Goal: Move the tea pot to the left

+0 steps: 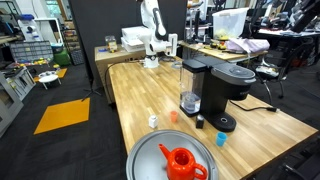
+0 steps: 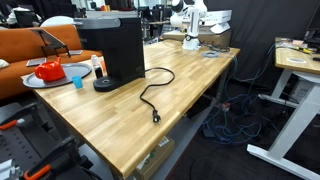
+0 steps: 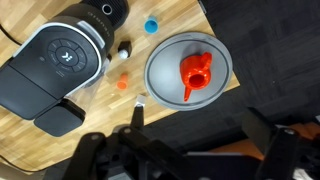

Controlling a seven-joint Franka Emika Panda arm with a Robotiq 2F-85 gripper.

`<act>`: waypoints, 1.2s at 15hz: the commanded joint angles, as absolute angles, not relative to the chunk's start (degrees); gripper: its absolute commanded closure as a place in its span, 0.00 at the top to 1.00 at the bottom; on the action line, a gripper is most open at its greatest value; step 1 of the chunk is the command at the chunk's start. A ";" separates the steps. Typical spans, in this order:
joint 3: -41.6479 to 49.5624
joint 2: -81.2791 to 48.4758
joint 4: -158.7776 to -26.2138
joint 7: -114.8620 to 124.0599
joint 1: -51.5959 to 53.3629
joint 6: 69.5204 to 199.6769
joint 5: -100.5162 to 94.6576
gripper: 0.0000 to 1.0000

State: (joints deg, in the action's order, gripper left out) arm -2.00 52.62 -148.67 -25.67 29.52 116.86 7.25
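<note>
The tea pot (image 1: 182,162) is small, glossy and red-orange, and it stands on a round grey tray (image 1: 145,155) at the near end of the wooden table. In an exterior view the tea pot (image 2: 50,70) shows beside the black coffee machine (image 2: 112,48). From the wrist, the tea pot (image 3: 197,74) lies far below, spout towards the bottom of the picture. My gripper (image 3: 200,125) is open, its dark fingers (image 3: 137,118) spread wide with nothing between them. The arm (image 1: 155,35) is high above the near end of the table, looking down on the pot.
The coffee machine (image 1: 215,90) stands mid-table, with its black cable (image 2: 150,95) trailing across the wood. Around it sit a tiny orange cup (image 1: 173,116), a blue cup (image 1: 221,139) and a white bottle (image 1: 152,121). The tray (image 3: 165,75) overhangs the table edge.
</note>
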 commanded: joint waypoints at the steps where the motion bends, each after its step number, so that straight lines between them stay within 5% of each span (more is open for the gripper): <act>1: -2.60 52.57 -148.47 -26.62 28.48 116.60 8.07 1.00; 18: -9.78 45.03 -151.16 -27.34 45.31 120.22 20.43 1.00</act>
State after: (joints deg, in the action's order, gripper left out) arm -10.11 47.20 -150.58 -26.13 43.19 118.19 18.61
